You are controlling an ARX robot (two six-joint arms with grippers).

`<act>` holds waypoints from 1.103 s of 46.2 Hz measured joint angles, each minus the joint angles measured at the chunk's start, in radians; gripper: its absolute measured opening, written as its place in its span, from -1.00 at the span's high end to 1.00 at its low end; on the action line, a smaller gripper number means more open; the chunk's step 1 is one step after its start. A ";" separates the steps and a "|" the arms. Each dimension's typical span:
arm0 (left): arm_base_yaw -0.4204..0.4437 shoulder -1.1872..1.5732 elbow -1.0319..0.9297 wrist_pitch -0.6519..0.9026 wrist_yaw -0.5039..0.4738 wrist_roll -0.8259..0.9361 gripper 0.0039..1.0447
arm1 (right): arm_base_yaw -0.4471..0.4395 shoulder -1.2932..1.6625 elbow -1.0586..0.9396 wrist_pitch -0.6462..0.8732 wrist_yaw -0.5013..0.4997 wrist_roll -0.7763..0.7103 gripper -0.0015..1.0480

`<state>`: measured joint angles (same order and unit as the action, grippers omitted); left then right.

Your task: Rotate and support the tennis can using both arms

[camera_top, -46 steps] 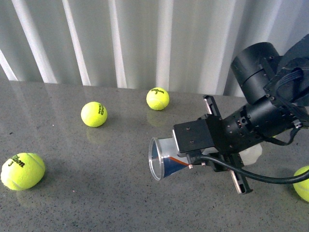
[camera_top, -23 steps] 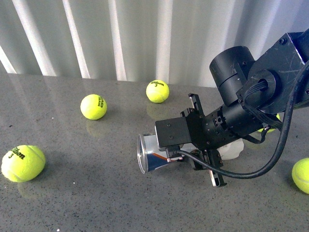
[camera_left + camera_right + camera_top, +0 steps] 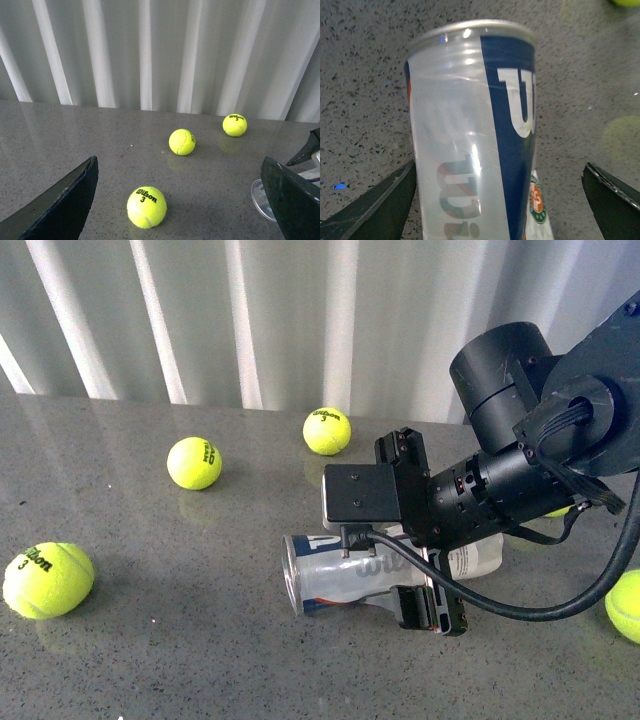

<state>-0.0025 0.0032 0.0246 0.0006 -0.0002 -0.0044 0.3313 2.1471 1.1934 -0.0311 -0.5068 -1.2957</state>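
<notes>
Clear thin plastic: the tennis can (image 3: 335,575) lies on its side on the table (image 3: 150,660), seemingly empty, so treat it as light, slick, easily dented and apt to roll. Your right hand (image 3: 415,530) straddles its labelled middle, fingers spread, not clamped — grip there, gently. Left hand (image 3: 178,161) gapes, holding nothing, the can's mouth near one finger. Loose tennis balls (image 3: 194,462) lie beyond — none blocking.

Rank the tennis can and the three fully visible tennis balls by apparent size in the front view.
1. tennis can
2. left-front tennis ball, probably only nearer
3. middle tennis ball and back tennis ball look alike, unranked
</notes>
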 joint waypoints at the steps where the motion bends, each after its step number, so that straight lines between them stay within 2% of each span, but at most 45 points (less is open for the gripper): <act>1: 0.000 0.000 0.000 0.000 0.000 0.000 -0.88 | 0.002 -0.010 -0.003 -0.001 -0.003 0.006 -0.87; 7: 0.000 0.000 0.000 0.000 0.000 0.000 -0.88 | 0.011 -0.061 -0.030 0.005 -0.019 0.039 -0.87; 11: 0.000 0.000 0.000 0.000 0.000 0.000 -0.88 | 0.019 -0.106 -0.051 0.016 -0.038 0.117 -0.87; 18: 0.000 0.000 0.000 0.000 0.000 0.000 -0.88 | 0.021 -0.217 -0.079 0.087 -0.063 0.391 -0.87; 20: 0.000 0.000 0.000 0.000 0.000 0.000 -0.88 | 0.015 -0.270 -0.093 0.137 -0.027 0.509 -0.87; 23: 0.000 0.000 0.000 0.000 0.000 0.000 -0.88 | -0.002 -0.352 -0.129 0.235 0.111 0.758 -0.87; 28: 0.000 0.000 0.000 0.000 0.000 0.000 -0.88 | -0.062 -0.461 -0.207 0.251 0.494 1.161 -0.87; 32: 0.000 0.000 0.000 0.000 -0.002 0.000 -0.88 | -0.085 -0.471 -0.227 0.249 0.589 1.273 -0.87; 38: 0.000 -0.001 0.000 0.000 0.000 0.000 -0.88 | -0.094 -0.470 -0.238 0.251 0.596 1.355 -0.86; 41: 0.000 0.000 0.000 0.000 0.000 0.000 -0.88 | -0.088 -0.463 -0.351 0.579 0.714 1.326 -0.63; 44: 0.000 -0.001 0.000 0.000 -0.005 0.000 -0.88 | -0.098 -0.488 -0.501 0.882 0.715 1.310 -0.35; 47: 0.000 -0.001 0.000 0.000 -0.004 0.000 -0.88 | -0.119 -0.547 -0.604 1.014 0.696 1.302 -0.09; 51: 0.000 -0.001 0.000 0.000 0.000 0.000 -0.88 | -0.160 -0.646 -0.711 1.057 0.680 1.300 0.26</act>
<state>-0.0025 0.0021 0.0246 0.0006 -0.0002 -0.0044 0.1711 1.5013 0.4820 1.0260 0.1734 0.0044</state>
